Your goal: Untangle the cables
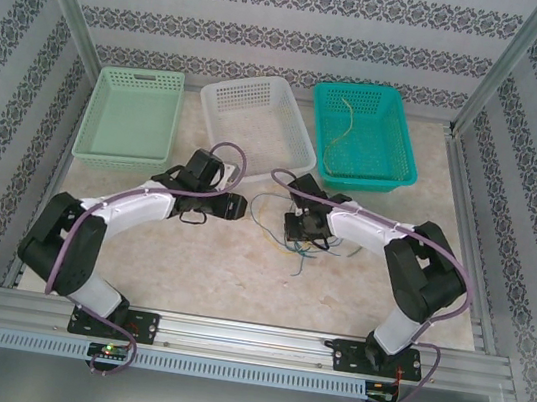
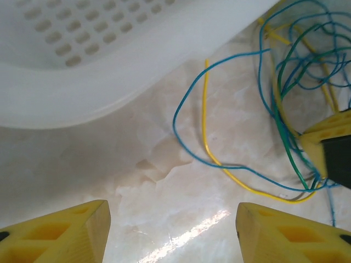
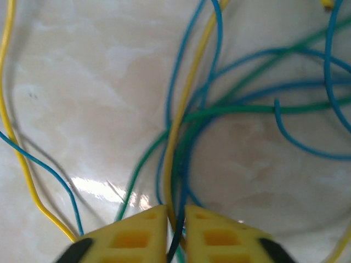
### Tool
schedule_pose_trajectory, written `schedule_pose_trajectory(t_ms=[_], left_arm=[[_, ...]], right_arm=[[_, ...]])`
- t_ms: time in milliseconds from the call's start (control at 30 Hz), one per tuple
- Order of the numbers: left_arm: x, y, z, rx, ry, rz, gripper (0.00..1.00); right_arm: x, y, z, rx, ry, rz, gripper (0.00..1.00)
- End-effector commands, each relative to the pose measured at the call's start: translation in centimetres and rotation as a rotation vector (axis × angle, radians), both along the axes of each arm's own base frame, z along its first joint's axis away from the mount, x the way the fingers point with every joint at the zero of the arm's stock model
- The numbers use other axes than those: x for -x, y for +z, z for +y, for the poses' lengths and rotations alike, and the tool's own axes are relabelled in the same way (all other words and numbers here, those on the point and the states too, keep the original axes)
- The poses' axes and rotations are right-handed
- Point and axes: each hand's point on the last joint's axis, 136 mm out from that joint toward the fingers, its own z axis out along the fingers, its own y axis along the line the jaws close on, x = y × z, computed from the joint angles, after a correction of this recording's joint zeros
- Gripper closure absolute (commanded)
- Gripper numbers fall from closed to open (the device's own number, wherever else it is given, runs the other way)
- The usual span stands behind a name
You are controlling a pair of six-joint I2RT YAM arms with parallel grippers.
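Observation:
The cables [image 1: 281,221], thin yellow, blue and green strands, lie in a loose tangle on the marble table between the two arms. My right gripper [image 3: 175,219] is shut on a bunch of cables [image 3: 186,126]: a yellow, a blue and a green strand run between its yellow fingers. Seen from above, the right gripper [image 1: 302,231] sits low over the tangle. My left gripper [image 1: 238,207] hovers just left of the tangle, open, with bare table between its fingers [image 2: 60,233]. The nearest cable loops [image 2: 205,137] lie ahead of it, apart from it.
Three baskets stand along the back: a light green one [image 1: 129,120], a white one [image 1: 258,119] and a teal one [image 1: 364,135] holding one yellow cable [image 1: 346,122]. The white basket's wall [image 2: 82,60] is close in front of the left gripper. A right finger [image 2: 329,139] shows among the strands.

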Motion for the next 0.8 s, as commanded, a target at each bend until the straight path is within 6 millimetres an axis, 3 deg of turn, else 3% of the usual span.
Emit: schedule_pose_trajectory(t_ms=[0, 167, 333, 533, 600, 667, 733, 767], left_arm=[[-0.9, 0.4, -1.2, 0.041, -0.007, -0.02, 0.38], [-1.4, -0.3, -1.6, 0.027, -0.03, -0.009, 0.39], [-1.9, 0.6, -3.0, 0.072, -0.068, -0.029, 0.39], [-1.6, -0.4, -4.8, 0.06, -0.118, 0.007, 0.41], [-1.5, -1.3, -4.9, 0.064, -0.102, 0.031, 0.44], [-1.5, -1.7, -4.9, 0.068, -0.092, 0.039, 0.45], [-1.6, -1.9, -4.9, 0.068, -0.089, 0.041, 0.45], [-1.7, -1.7, -5.1, 0.071, -0.093, 0.037, 0.45]], right_arm=[[1.5, 0.8, -1.8, 0.054, 0.009, -0.01, 0.94], [3.7, 1.9, -3.7, 0.051, 0.024, 0.004, 1.0], [5.8, 2.4, -2.6, 0.006, 0.146, 0.036, 1.0], [5.1, 2.5, -2.9, -0.076, 0.084, 0.003, 1.0], [4.8, 2.5, -3.9, -0.057, 0.044, -0.004, 0.88], [4.8, 2.4, -5.3, 0.003, 0.021, -0.009, 0.86], [4.7, 2.8, -5.9, 0.037, 0.026, -0.03, 0.67], [4.6, 3.2, -5.9, 0.041, 0.033, -0.05, 0.62]])
